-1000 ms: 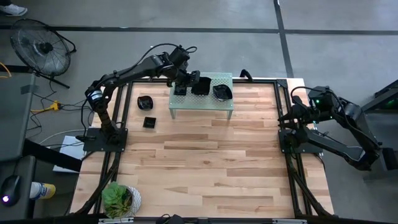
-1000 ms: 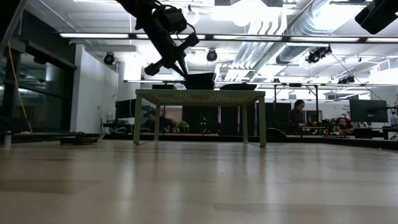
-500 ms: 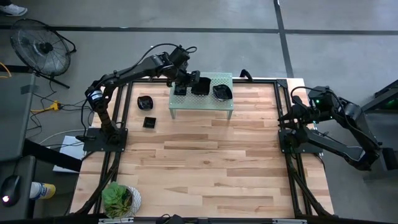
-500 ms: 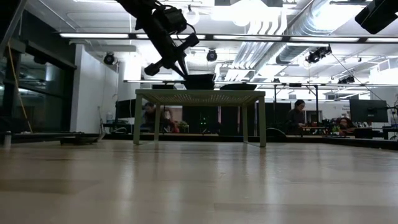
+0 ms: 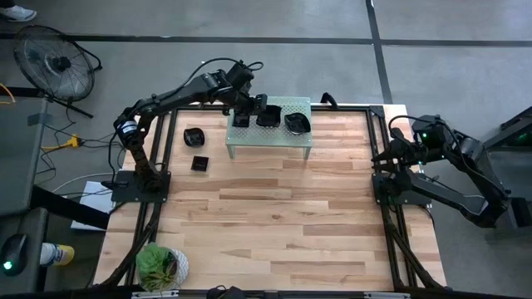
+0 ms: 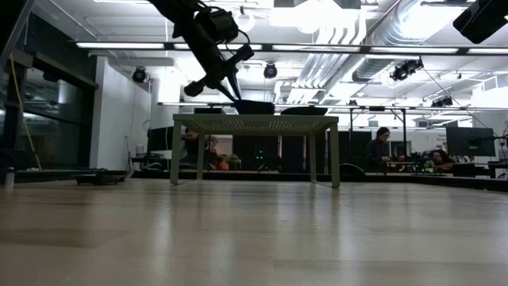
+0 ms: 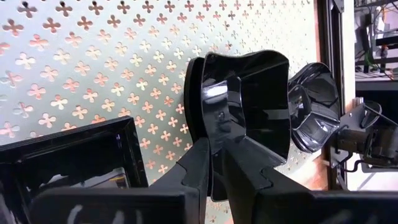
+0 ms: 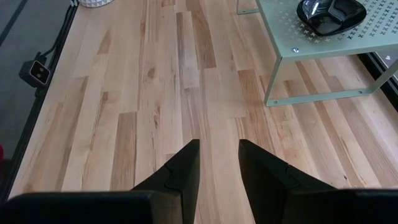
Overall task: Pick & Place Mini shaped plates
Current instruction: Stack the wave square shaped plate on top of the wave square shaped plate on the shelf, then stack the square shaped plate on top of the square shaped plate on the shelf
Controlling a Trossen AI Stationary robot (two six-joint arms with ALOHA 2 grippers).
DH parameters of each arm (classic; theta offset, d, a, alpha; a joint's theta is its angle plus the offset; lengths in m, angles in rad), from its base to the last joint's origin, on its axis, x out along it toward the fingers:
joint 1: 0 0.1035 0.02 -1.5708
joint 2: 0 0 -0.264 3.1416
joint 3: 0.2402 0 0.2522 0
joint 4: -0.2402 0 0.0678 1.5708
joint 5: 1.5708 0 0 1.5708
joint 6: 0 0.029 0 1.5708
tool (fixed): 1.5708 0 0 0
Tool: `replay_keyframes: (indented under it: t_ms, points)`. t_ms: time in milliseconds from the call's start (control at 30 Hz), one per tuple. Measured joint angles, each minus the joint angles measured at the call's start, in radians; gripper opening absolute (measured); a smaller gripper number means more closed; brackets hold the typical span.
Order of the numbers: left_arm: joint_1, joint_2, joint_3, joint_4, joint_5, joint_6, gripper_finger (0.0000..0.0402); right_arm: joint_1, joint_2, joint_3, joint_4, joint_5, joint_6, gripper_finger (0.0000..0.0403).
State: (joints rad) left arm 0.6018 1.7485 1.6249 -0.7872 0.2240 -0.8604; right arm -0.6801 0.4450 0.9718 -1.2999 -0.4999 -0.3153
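Observation:
A pale green perforated shelf [image 5: 270,137] stands at the table's far side. Three glossy black mini plates lie on it: a square one [image 5: 241,120], a wavy-edged one [image 5: 268,117] and another [image 5: 297,124]. My left gripper [image 7: 219,146] reaches over the shelf from the left. Its fingers stand slightly apart on either side of the wavy plate's [image 7: 252,102] near rim. The plate is tilted up at the fingers. Two more plates, one round [image 5: 194,135] and one square [image 5: 199,163], rest on the table left of the shelf. My right gripper [image 8: 219,158] waits open at the table's right edge. My left gripper has one finger [image 7: 241,155] inside the wavy plate and one [image 7: 200,155] outside, with the near rim [image 7: 217,127] between them. The fingers slant down from the table's left. I cannot tell whether the fingers touch the rim.
A small potted plant [image 5: 160,266] stands at the table's near left corner. The wooden table top [image 5: 274,216] stretches in front of the shelf. A floor fan [image 5: 54,65] stands off the table at the far left. People sit in the room behind [image 6: 381,147].
The wavy plate was tilted up at my left gripper's fingers above the shelf. It has since sunk and tipped partway down. Both arms have kept still.

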Motion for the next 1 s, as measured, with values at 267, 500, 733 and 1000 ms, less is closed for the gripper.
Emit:
replay_keyframes:
  t_ms: [267, 500, 733, 1000]
  points:
    - [0.0, 0.0, 0.0, 0.021, 0.007, 0.038, 0.0043, 0.0, 0.0, 0.0, 0.0, 0.0, 0.0, 0.0106]
    - [0.006, -0.008, 0.0, 0.028, 0.009, 0.045, 0.0043, 0.0, 0.0, 0.0, 0.0, 0.0, 0.0, 0.0106]
    - [0.013, -0.089, 0.0, 0.015, -0.026, 0.063, 0.0042, 0.0, 0.0, 0.0, 0.0, 0.0, 0.0, 0.0106]
    - [0.013, -0.219, 0.0, -0.172, -0.106, 0.106, 0.0042, 0.0, 0.0, 0.0, 0.0, 0.0, 0.0, 0.0106]
